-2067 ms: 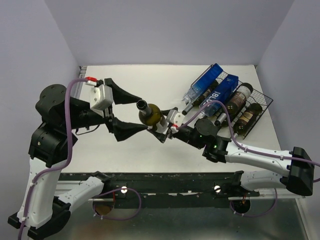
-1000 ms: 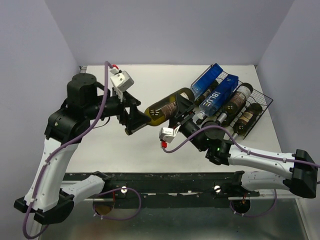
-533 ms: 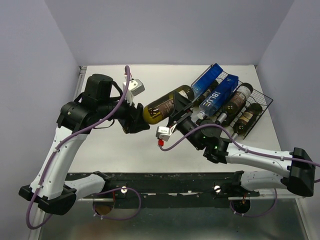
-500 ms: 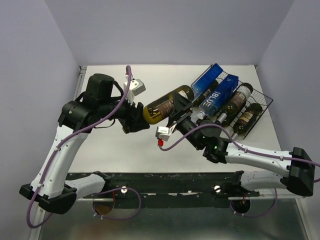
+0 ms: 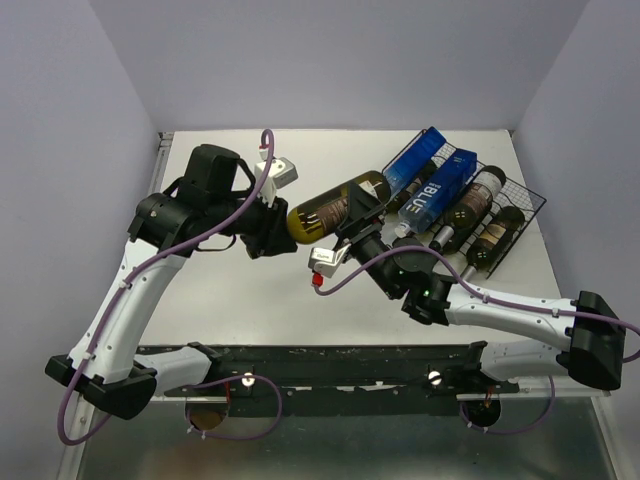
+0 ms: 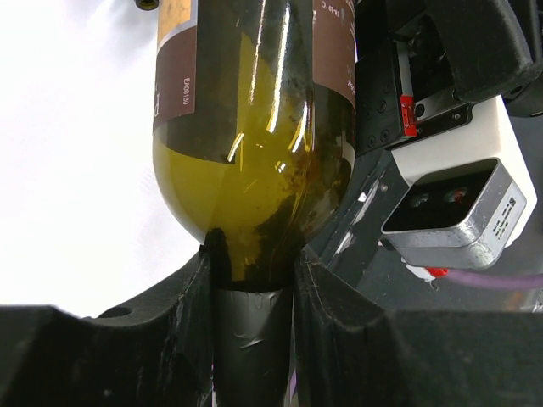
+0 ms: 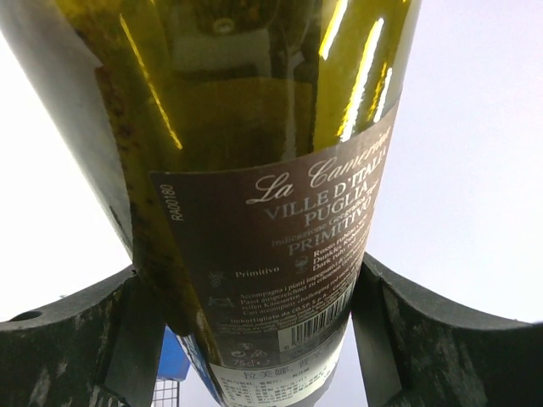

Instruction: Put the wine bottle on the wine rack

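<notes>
Wine bottle (image 5: 325, 210), olive-green glass: neck pinched tight in left gripper (image 6: 252, 280), body clamped in right gripper (image 5: 362, 212), base aimed at black wire-grid wine rack (image 5: 522, 191) on right arm's side.

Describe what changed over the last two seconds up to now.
The left gripper swung down and closed on the bottle at its neck. Meanwhile the right gripper turned the bottle so its base points toward the rack. Unchanged: the right gripper's hold on the bottle's body, the rack, and the other bottles lying in it.
</notes>
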